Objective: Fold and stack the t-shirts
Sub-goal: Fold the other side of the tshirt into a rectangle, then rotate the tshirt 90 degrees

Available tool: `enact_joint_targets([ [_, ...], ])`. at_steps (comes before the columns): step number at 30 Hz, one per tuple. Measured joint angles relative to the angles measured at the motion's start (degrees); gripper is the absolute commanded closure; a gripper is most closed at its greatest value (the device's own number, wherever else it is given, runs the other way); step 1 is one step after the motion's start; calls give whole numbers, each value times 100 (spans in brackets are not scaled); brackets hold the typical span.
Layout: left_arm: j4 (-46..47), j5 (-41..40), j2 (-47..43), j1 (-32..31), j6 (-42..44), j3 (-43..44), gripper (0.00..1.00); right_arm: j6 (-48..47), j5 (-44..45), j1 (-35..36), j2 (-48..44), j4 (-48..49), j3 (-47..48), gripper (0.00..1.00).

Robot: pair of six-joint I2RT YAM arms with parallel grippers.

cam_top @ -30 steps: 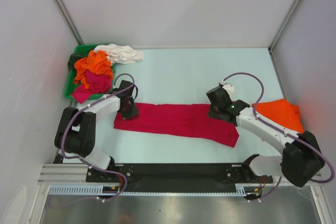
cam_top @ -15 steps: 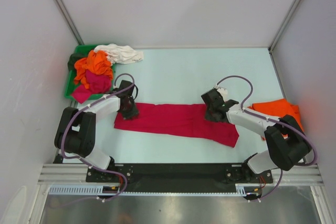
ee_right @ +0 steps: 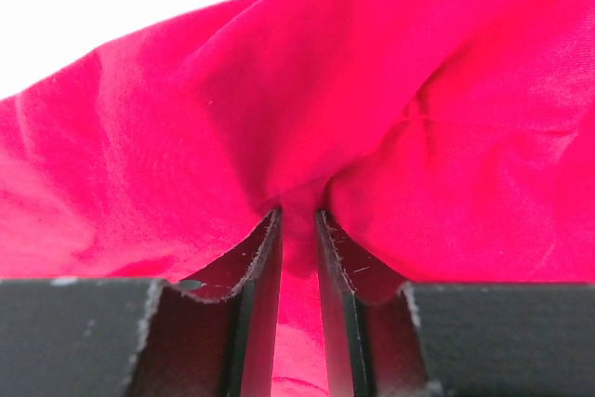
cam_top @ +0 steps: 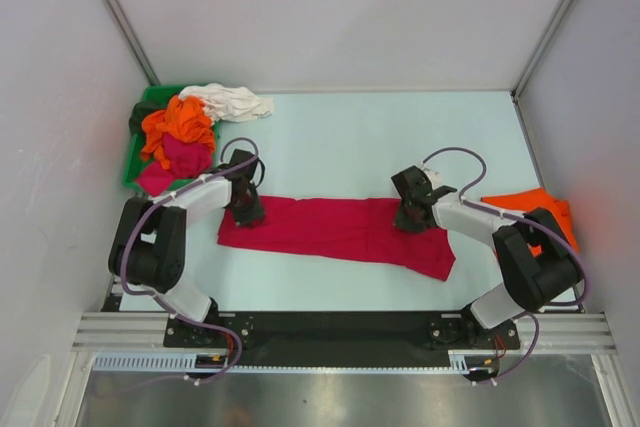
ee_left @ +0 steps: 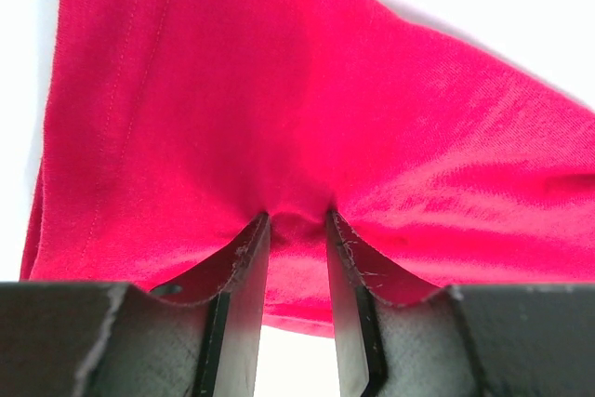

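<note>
The crimson t-shirt [cam_top: 330, 229] lay across the middle of the tabletop [cam_top: 380, 137] as a long, narrow band. It ran from near the left arm to near the right arm, and its right end slanted toward the near edge.

The left pincer [cam_top: 247, 213] stood on the band's left end at the far edge. In the left wrist view its fingers [ee_left: 244, 258] stood part open on the red cloth, which bunched up between them. The right pincer [cam_top: 408, 219] stood on the far edge of the band toward its right end. Its fingers [ee_right: 260, 267] were likewise slightly open at a fold of the same shirt, with the fabric puckered and creased around them.

At the far left corner sat the green bin [cam_top: 133, 157], heaped with clothes. An orange t-shirt [cam_top: 178, 122] was on top, a magenta t-shirt [cam_top: 185, 157] spilled over the near side, and a dark t-shirt [cam_top: 142, 117] was tucked at the left. A white t-shirt [cam_top: 232, 102] trailed from the bin's far right corner onto the tabletop.

Well apart from these, a flat orange t-shirt [cam_top: 530, 199] lay at the right side of the tabletop, partly covered by the right arm.
</note>
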Motion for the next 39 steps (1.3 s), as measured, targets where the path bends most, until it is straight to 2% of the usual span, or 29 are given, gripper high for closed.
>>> enact_joint_targets([
  [8,-111,4,83,0,44,96,65,37,-671,-468,114,17,87,73],
  [16,98,-4,-114,2,20,-136,65,-127,-1126,-966,710,-87,715,75],
  [24,385,-26,-378,7,-72,-450,65,-304,-1283,-1067,957,-363,1032,73],
  [27,461,-31,-452,7,-74,-529,65,-374,-1305,-1071,1005,-452,1121,68],
  [30,413,-28,-538,0,-72,-564,60,-439,-1311,-1051,964,-356,1108,54],
  [32,271,-28,-629,-9,-63,-573,55,-470,-1207,-1021,859,-208,1036,49],
  [35,66,-52,-911,-13,37,-538,35,-581,-702,-997,525,-125,839,34],
  [39,-107,-186,-1143,-22,157,-138,36,-647,-201,-931,-260,-291,782,31],
])
